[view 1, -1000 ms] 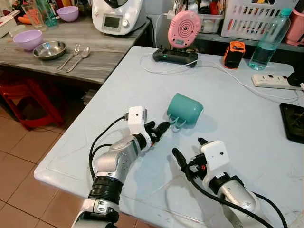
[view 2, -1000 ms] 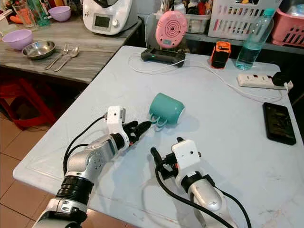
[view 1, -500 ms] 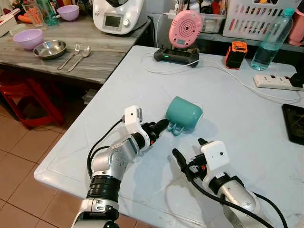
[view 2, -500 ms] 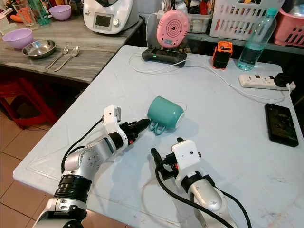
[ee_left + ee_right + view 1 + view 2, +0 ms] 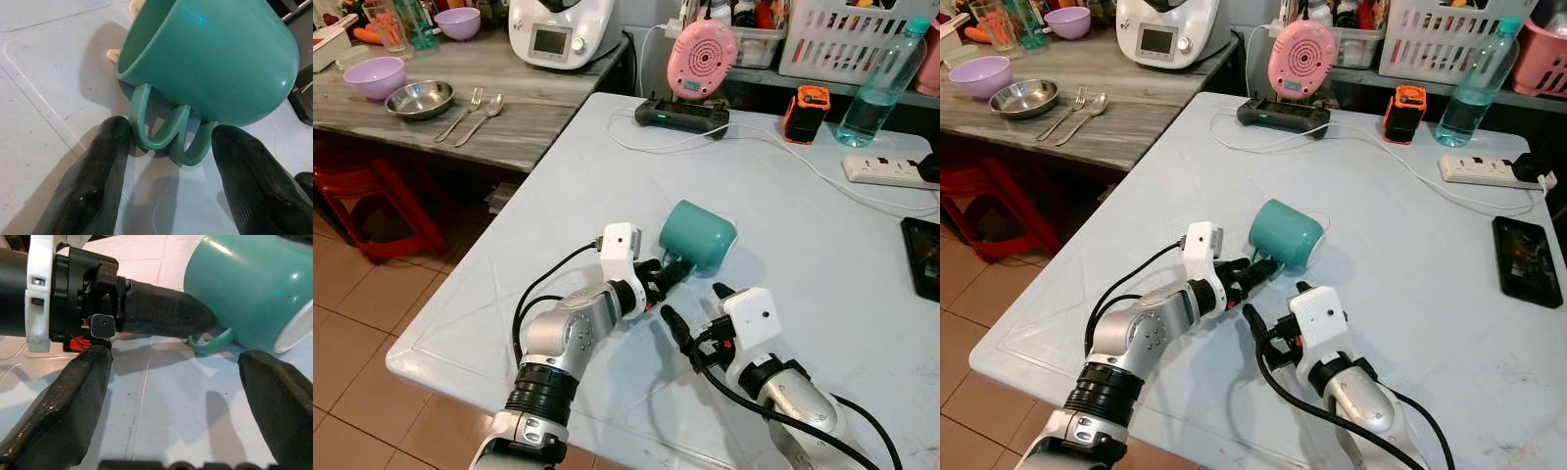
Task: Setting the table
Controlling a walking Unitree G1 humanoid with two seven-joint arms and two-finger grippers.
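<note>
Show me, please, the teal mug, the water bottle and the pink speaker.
teal mug (image 5: 700,233), left eye view, its side wall.
water bottle (image 5: 873,96), left eye view, mid body.
pink speaker (image 5: 1298,57), right eye view, front face.

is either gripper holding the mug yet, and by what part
Nothing is held. The left gripper is open, jaws either side of the mug handle; the right gripper is open too.

This is a home kitchen and eating corner. A pale blue table (image 5: 558,176) fills the middle, and at ten o'clock a grey wooden counter (image 5: 509,108) carries a steel bowl (image 5: 418,99), a purple bowl (image 5: 374,76), a fork (image 5: 465,103) and spoon (image 5: 481,108), and a white cooking machine (image 5: 563,29). White laundry baskets (image 5: 847,39) stand at one o'clock, above a terracotta tiled floor (image 5: 352,313).
</note>
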